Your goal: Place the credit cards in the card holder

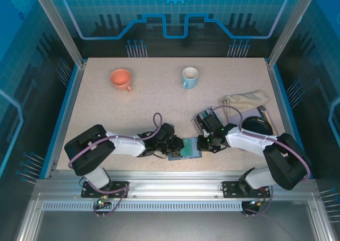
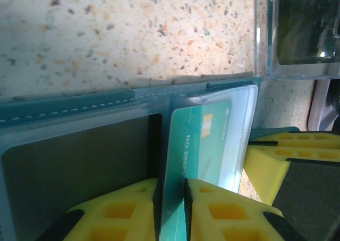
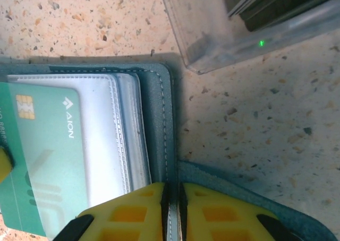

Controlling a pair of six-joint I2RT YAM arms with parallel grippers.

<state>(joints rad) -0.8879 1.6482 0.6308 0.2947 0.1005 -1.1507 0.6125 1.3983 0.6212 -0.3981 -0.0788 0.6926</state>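
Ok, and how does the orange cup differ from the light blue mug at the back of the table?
The orange cup has a wider mouth than the light blue mug. The cup sits towards the left, the mug nearer the middle. The cup is orange inside too, while the mug looks white inside. Both stand upright on the far part of the table.

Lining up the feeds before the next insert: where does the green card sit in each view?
Top view: green card low centre, lying in the open card holder.
Left wrist: green card right of centre, inside a clear sleeve.
Right wrist: green card at the far left, chip near its top.
Shared landmark: the card holder's teal stitched edge.
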